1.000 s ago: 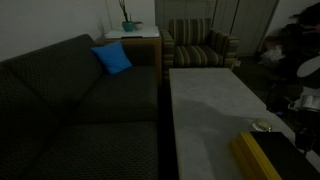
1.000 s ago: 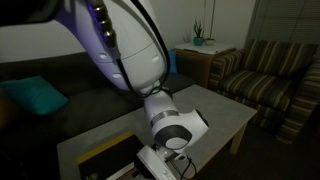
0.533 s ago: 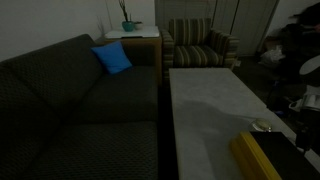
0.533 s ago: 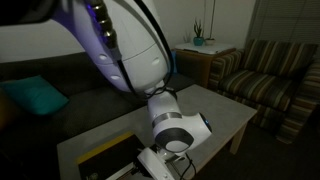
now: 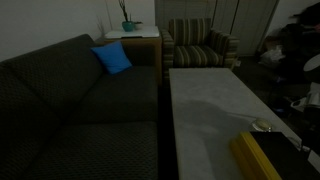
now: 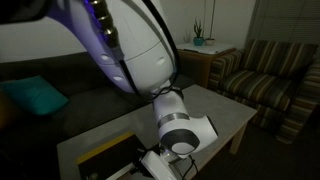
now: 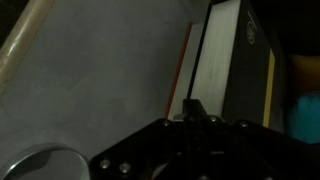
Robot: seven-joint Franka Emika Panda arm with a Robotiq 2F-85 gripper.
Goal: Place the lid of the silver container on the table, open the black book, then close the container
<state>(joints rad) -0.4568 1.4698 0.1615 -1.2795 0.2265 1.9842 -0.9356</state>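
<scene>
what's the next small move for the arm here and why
Probably ease the pincer forward to the pale page edge of the black book, to get under the cover. In the wrist view it sits just short of that edge, the book looks closed, and the silver container lies apart on the table.

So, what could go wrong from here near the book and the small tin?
1. The end effector is close by the page edge of the black book; a small slip could shove the book across the table rather than open it.
2. The silver container lies almost out of the wrist view, so the arm might knock it unnoticed.
</scene>
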